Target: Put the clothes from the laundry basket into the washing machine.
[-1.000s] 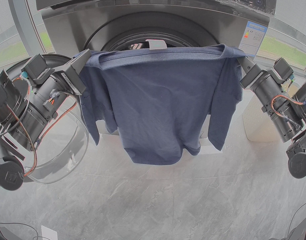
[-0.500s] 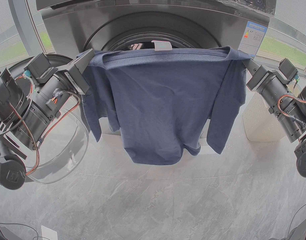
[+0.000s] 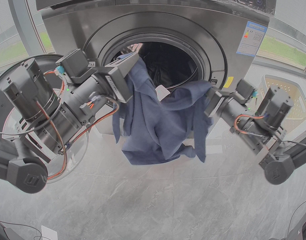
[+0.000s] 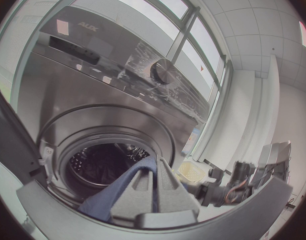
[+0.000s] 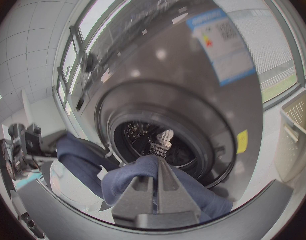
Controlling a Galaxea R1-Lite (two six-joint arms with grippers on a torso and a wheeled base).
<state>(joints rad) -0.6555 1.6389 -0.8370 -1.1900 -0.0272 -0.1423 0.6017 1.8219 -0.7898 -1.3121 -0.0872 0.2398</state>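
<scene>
Left gripper (image 3: 134,56) — clamped on one end of the blue shirt (image 3: 153,127), just before the mouth of the washing machine (image 3: 199,27). Shirt sags between both grippers, outside the drum (image 3: 169,64). Right gripper (image 3: 210,95) — clamped on the other end, lower. Step: loading; next, push in, release.

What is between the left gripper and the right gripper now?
In the head view, the dark blue shirt hangs slack between the left gripper and the right gripper, both shut on it, before the open washing machine.
</scene>
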